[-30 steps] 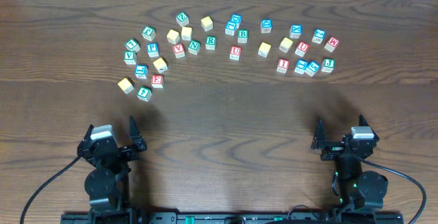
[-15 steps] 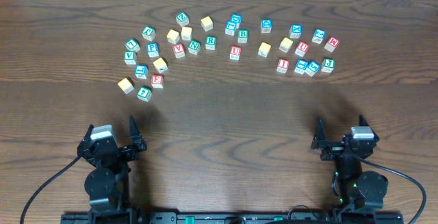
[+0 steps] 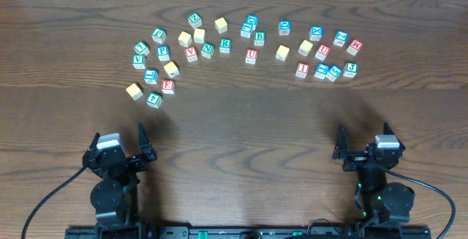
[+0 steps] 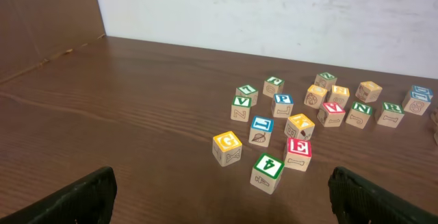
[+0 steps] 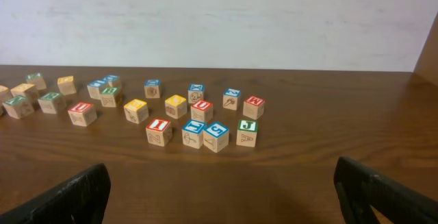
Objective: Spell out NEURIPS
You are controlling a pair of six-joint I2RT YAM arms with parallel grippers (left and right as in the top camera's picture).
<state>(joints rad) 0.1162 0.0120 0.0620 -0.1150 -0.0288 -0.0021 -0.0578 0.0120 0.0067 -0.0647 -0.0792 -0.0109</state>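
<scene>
The alphabet cubes lie scattered across the far half of the table. In the overhead view I see the green N, red E, a red U, green R, red I, blue P and a yellow-faced cube. The left wrist view shows the red E and blue P. The right wrist view shows the red I. My left gripper and right gripper are open, empty and well short of the cubes, at the near edge.
Other cubes lie among them: a red V, a green B, a second red U, a green J and several more yellow-faced ones. A white wall stands behind the table's far edge.
</scene>
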